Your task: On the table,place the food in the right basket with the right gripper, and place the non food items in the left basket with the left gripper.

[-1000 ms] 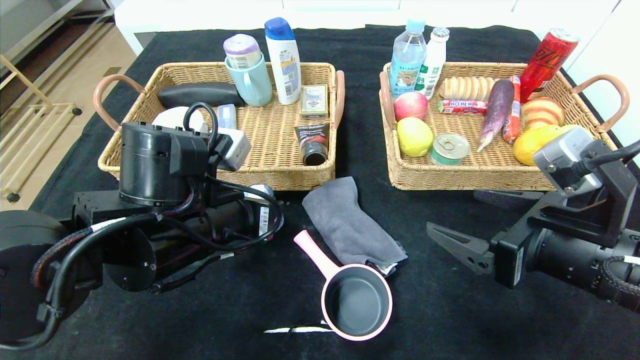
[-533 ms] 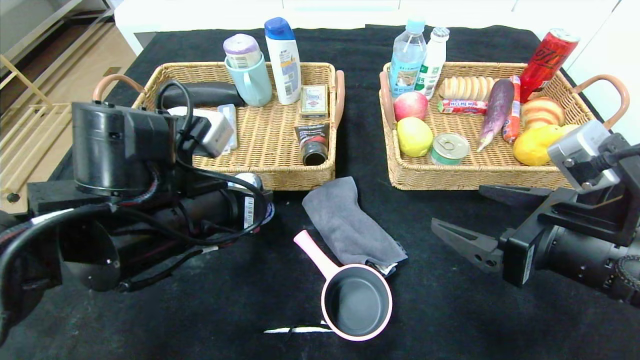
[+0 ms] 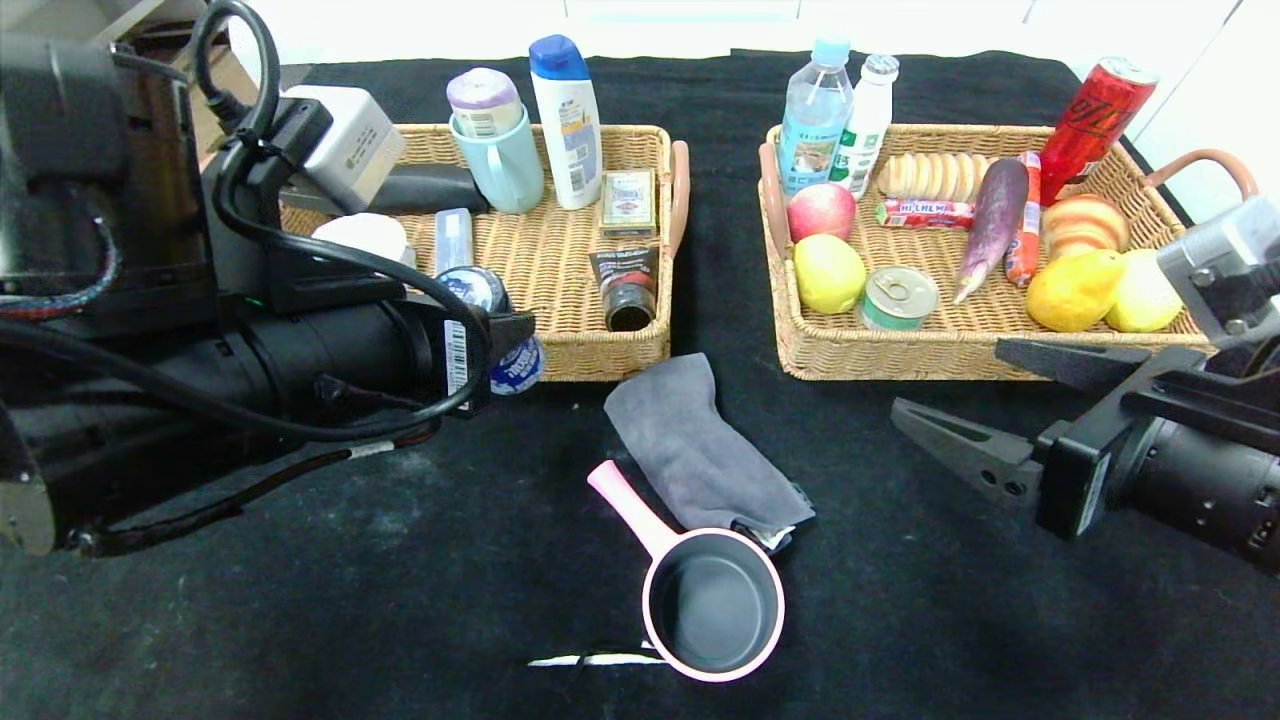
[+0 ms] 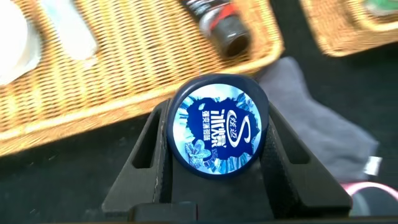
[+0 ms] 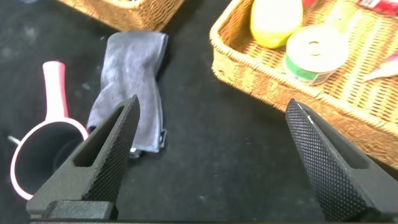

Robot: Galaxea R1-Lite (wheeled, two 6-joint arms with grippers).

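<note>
At the left of the head view my left claw (image 3: 500, 345) is clamped on a small dark blue jar (image 3: 497, 330) with a blue-and-white printed face, held at the near rim of the left basket (image 3: 560, 300). That basket holds a dark grey pouch (image 3: 420, 187), a white round thing (image 3: 362, 235), a slim translucent case (image 3: 453, 240), a mint cup (image 3: 500, 160) with a roll in it, a shampoo bottle (image 3: 566, 120), a small box (image 3: 628, 200) and a dark tube (image 3: 626, 285). In the lower middle of the frame, on the black table (image 3: 400, 600), the grey cloth (image 3: 695, 445) lies touching the pink saucepan (image 3: 712, 600). In the upper right, the right basket (image 3: 880, 355) holds two bottles (image 3: 835, 115), fruit, a row of biscuits, an aubergine, sausage, a red can and the green-labelled tin (image 3: 898, 297). At the right edge my right claw (image 3: 975, 410) hangs spread wide and empty, just in front of that basket.
</note>
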